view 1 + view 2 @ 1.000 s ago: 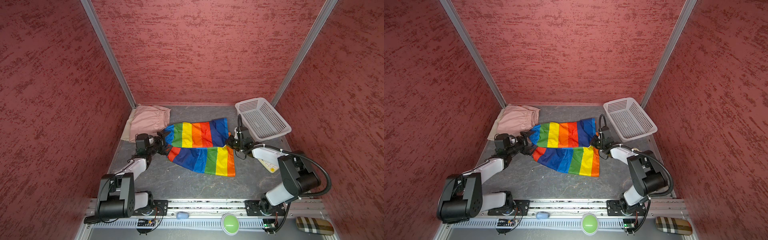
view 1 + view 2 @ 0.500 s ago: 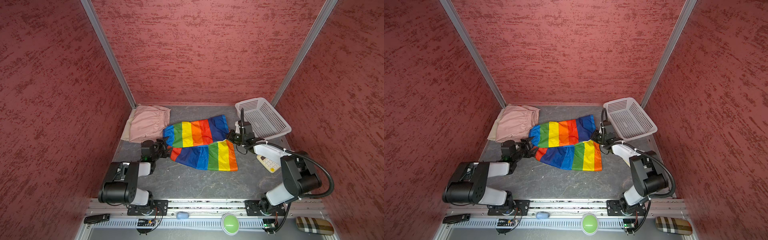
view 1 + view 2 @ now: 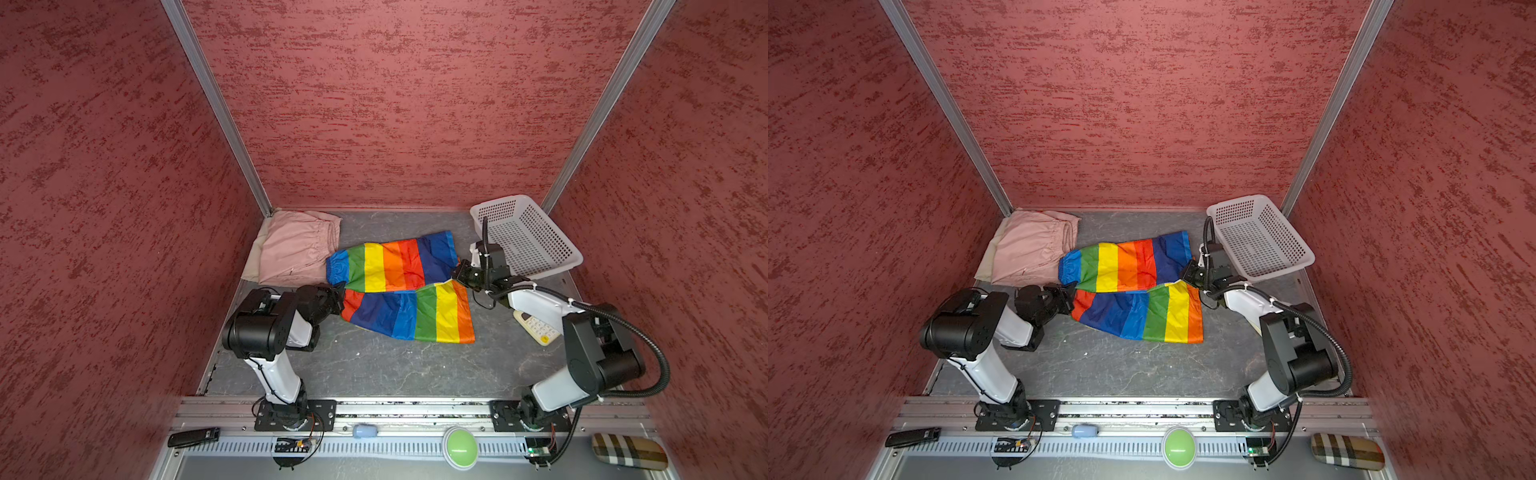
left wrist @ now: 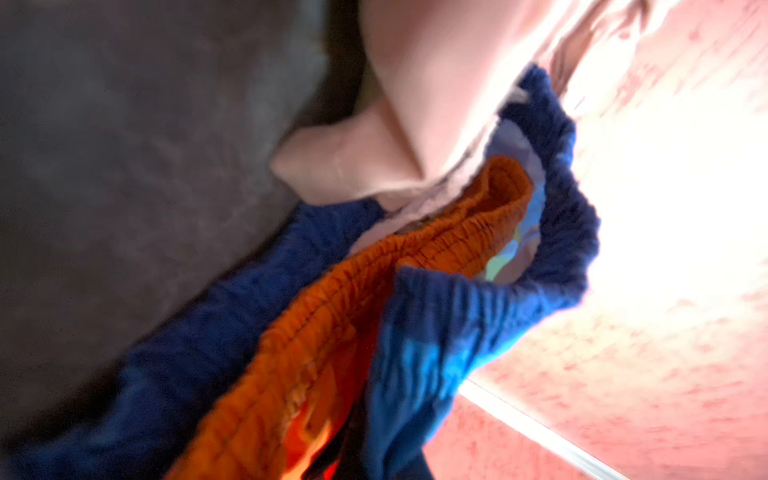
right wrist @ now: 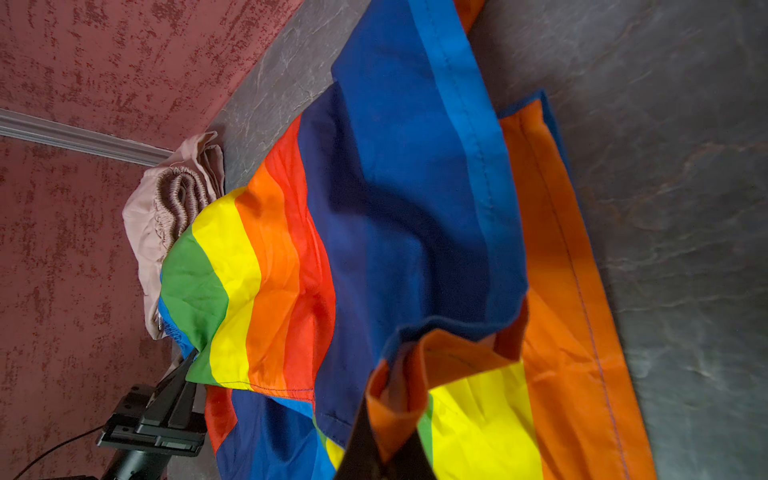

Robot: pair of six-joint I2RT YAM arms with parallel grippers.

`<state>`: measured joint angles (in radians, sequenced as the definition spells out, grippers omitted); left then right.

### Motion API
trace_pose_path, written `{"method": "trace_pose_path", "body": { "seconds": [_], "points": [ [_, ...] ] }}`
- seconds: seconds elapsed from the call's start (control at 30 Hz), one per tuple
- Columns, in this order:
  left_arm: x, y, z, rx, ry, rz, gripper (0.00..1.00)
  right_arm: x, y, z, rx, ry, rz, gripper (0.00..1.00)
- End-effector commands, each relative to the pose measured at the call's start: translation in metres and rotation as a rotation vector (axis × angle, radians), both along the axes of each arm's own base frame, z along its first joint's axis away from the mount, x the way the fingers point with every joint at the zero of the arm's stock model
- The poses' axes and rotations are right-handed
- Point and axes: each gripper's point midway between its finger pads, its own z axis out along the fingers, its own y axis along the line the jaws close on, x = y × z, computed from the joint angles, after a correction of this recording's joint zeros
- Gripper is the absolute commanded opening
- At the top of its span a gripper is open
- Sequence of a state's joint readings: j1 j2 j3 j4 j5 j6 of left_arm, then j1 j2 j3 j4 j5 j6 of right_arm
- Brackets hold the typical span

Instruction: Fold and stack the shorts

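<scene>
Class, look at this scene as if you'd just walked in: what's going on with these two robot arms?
Two robot arms are working on the rainbow shorts. The left gripper has its jaws shut on the waistband end; the right gripper has its own shut on a leg hem. The pink shorts lie folded in the far left corner on a beige pair; the rainbow pair is not yet folded or stacked.

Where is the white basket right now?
In both top views the white basket sits in the far right corner, just right of the rainbow shorts.
</scene>
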<state>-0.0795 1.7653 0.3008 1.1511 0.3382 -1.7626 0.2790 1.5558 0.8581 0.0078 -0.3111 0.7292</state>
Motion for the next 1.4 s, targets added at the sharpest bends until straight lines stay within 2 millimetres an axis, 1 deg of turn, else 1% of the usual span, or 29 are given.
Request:
{"method": "trace_pose_path", "body": {
  "seconds": [0.0, 0.07, 0.17, 0.23, 0.3, 0.33, 0.4, 0.5, 0.57, 0.67, 0.77, 0.83, 0.93, 1.03, 1.07, 1.1, 1.13, 1.17, 1.2, 1.23, 1.27, 1.33, 1.37],
  "points": [
    [0.024, -0.004, 0.039, 0.004, -0.146, -0.025, 0.0, 0.016, 0.0, 0.045, 0.037, -0.084, -0.001, 0.0],
    [0.031, -0.007, 0.055, -0.002, -0.164, -0.05, 0.0, 0.016, -0.002, 0.067, 0.03, -0.117, -0.004, 0.0],
    [0.035, -0.005, 0.081, 0.016, -0.181, -0.084, 0.0, 0.004, -0.004, 0.096, 0.032, -0.16, 0.003, 0.0],
    [0.031, -0.003, 0.096, 0.04, -0.175, -0.116, 0.0, -0.01, -0.006, 0.103, 0.02, -0.165, 0.009, 0.0],
    [0.022, -0.002, 0.109, 0.075, -0.168, -0.166, 0.0, -0.029, -0.009, 0.101, 0.0, -0.154, 0.008, 0.0],
    [0.016, -0.001, 0.111, 0.088, -0.158, -0.181, 0.0, -0.039, -0.009, 0.097, -0.002, -0.145, 0.008, 0.0],
    [-0.001, 0.002, 0.105, 0.112, -0.114, -0.209, 0.0, -0.062, -0.006, 0.081, 0.006, -0.109, 0.011, 0.0],
    [-0.029, 0.003, 0.078, 0.14, -0.025, -0.248, 0.0, -0.097, 0.007, 0.042, 0.016, -0.029, 0.031, 0.0],
    [-0.047, 0.003, 0.053, 0.128, 0.029, -0.254, 0.0, -0.12, 0.011, 0.007, 0.021, 0.042, 0.032, 0.0],
    [-0.064, 0.004, 0.021, 0.114, 0.083, -0.269, 0.0, -0.143, 0.008, -0.031, 0.061, 0.117, 0.006, 0.0],
    [-0.077, -0.001, -0.004, 0.113, 0.136, -0.299, 0.0, -0.152, -0.004, -0.057, 0.021, 0.165, -0.034, 0.0],
    [-0.086, -0.004, -0.02, 0.114, 0.182, -0.318, 0.0, -0.151, -0.008, -0.07, -0.002, 0.183, -0.043, 0.0],
    [-0.082, -0.006, -0.03, 0.124, 0.174, -0.335, 0.0, -0.138, -0.007, -0.081, 0.006, 0.203, -0.043, 0.0],
    [-0.068, -0.012, -0.039, 0.097, 0.164, -0.348, 0.0, -0.11, -0.011, -0.081, 0.02, 0.195, -0.059, 0.0],
    [-0.061, -0.014, -0.04, 0.08, 0.147, -0.347, 0.0, -0.096, -0.014, -0.076, 0.016, 0.18, -0.062, 0.0],
    [-0.052, -0.016, -0.039, 0.059, 0.127, -0.34, 0.0, -0.083, -0.015, -0.069, 0.014, 0.167, -0.061, 0.0],
    [-0.04, -0.018, -0.034, 0.034, 0.088, -0.328, 0.0, -0.068, -0.016, -0.059, 0.012, 0.145, -0.056, 0.0],
    [-0.027, -0.019, -0.027, 0.006, 0.053, -0.318, 0.0, -0.052, -0.017, -0.041, 0.009, 0.108, -0.05, 0.0],
    [-0.014, -0.021, -0.019, -0.013, 0.02, -0.314, 0.0, -0.042, -0.019, -0.038, -0.008, 0.114, -0.048, 0.0],
    [-0.003, -0.023, -0.011, -0.029, -0.001, -0.311, 0.0, -0.025, -0.021, -0.017, -0.023, 0.076, -0.041, 0.0],
    [0.006, -0.024, -0.003, -0.03, -0.012, -0.307, 0.0, -0.014, -0.022, -0.001, -0.038, 0.05, -0.037, 0.0],
    [0.02, -0.025, 0.022, 0.029, -0.026, -0.312, 0.0, 0.005, -0.027, 0.04, -0.068, -0.016, -0.033, 0.0],
    [0.024, -0.024, 0.035, 0.072, -0.029, -0.32, 0.0, 0.01, -0.028, 0.057, -0.077, -0.046, -0.031, 0.0]
  ]
}}
